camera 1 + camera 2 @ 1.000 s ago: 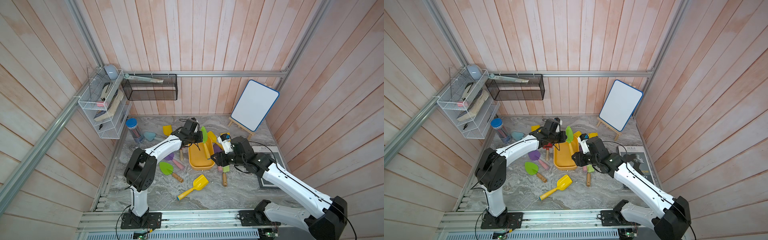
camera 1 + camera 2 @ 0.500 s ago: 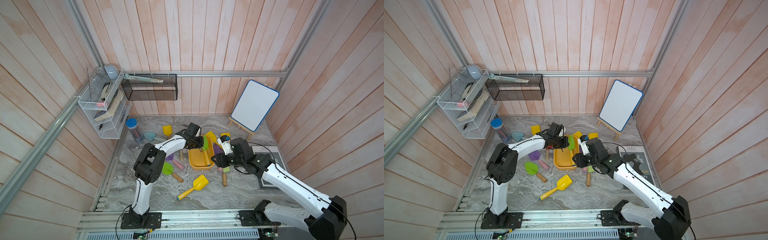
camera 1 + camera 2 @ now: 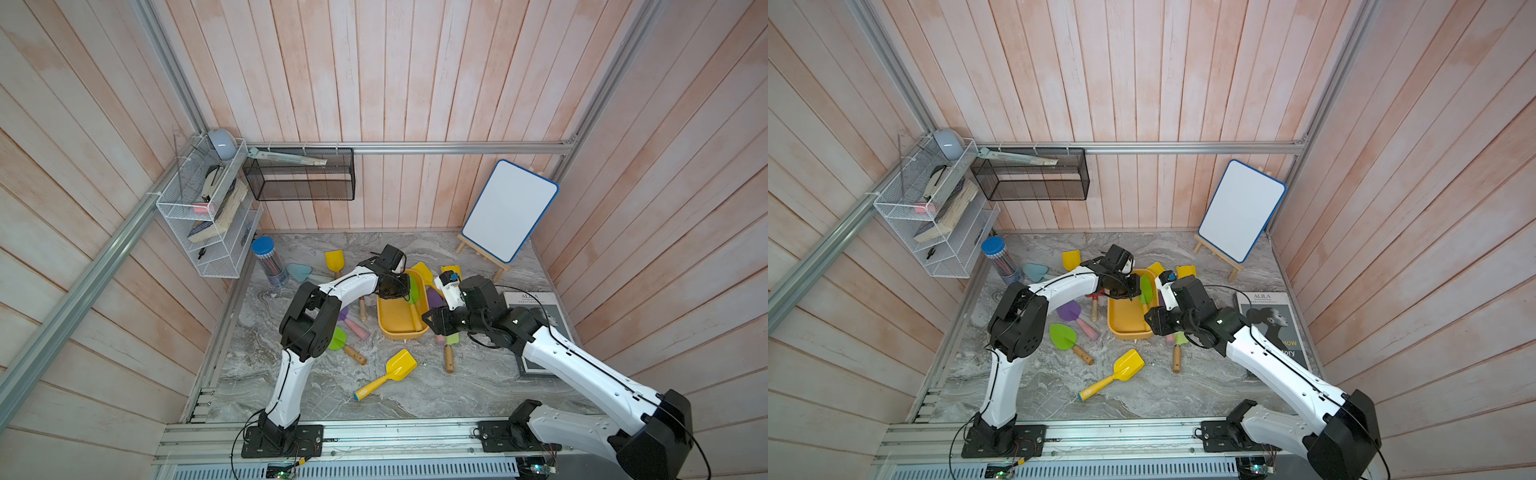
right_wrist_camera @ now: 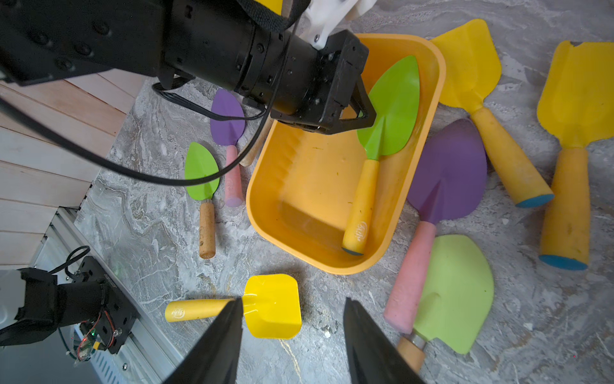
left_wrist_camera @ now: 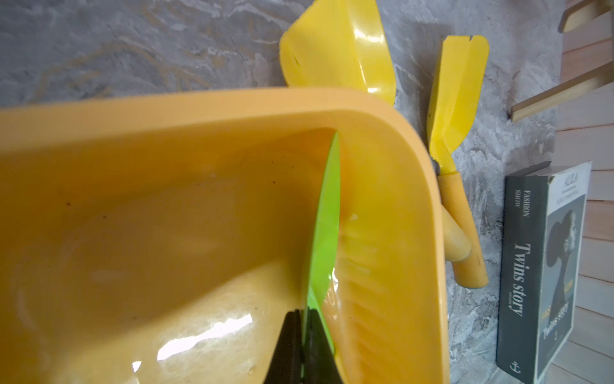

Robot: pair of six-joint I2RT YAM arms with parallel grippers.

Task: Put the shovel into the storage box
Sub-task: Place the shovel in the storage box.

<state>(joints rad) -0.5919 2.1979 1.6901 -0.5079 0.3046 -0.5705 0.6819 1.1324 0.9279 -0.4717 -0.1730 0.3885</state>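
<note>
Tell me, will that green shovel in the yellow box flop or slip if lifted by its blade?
Probably stiff: the green shovel shows a straight blade edge where the left gripper pinches it. Possibly slippery: the blade looks thin and smooth. The thick handle may make it pivot downward.

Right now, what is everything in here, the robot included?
storage box: 1, yellow-orange, table centre
green shovel: 1, yellow handle, inside the box
yellow shovels: 4, around the box
purple shovels: 2, pink handles, either side of box
loose green shovels: 2, wooden handles, either side of box
pale blue shovel: 1, back left
red tool: 1, wooden handle, left of box
pencil jar: 1, clear, blue lid, back left
whiteboard: 1, white, blue frame, back right
book: 1, dark, right edge
wire rack: 1, white, left wall
mesh basket: 1, black, back wall
left gripper: 1, black, shut on green shovel's blade
right gripper: 1, black, open, empty, beside box
</note>
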